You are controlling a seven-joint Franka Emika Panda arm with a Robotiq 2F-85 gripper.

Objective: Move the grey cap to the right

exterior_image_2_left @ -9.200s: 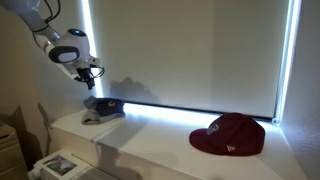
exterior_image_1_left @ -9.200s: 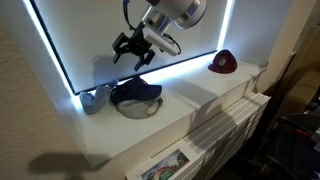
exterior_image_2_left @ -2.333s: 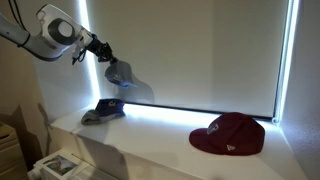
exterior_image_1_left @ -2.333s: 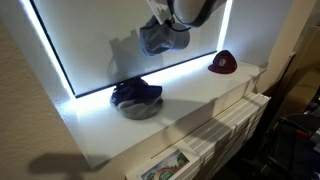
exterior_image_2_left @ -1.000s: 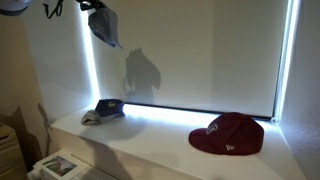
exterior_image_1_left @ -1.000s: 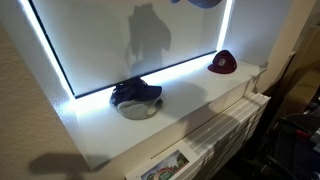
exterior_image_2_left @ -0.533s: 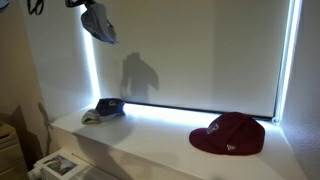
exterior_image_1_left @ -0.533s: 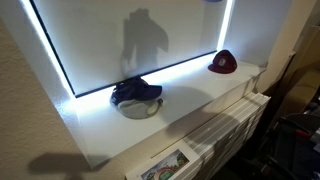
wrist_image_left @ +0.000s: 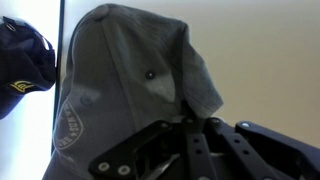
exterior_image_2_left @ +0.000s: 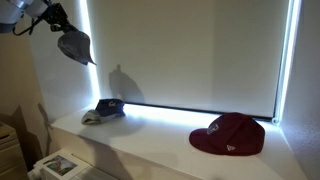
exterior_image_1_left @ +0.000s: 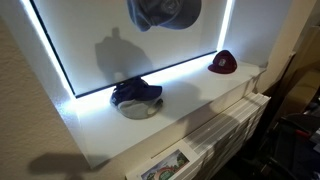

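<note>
The grey cap hangs high in the air in front of the lit blind, well above the white shelf. In an exterior view my gripper holds the cap from above, near the left light strip. The wrist view shows the cap's crown filling the picture, with a fold of its fabric pinched between my shut gripper and its black fingers. The cap's brim hangs downward and touches nothing.
A dark navy cap sits on a pale one on the shelf below; the navy cap lies near the shelf's left end. A maroon cap lies far along it. Drawer fronts stand below.
The grey cap, still held, has come down from the top edge of the pictures and swung sideways towards the bright light strip. Its shadow on the blind moved with it.
</note>
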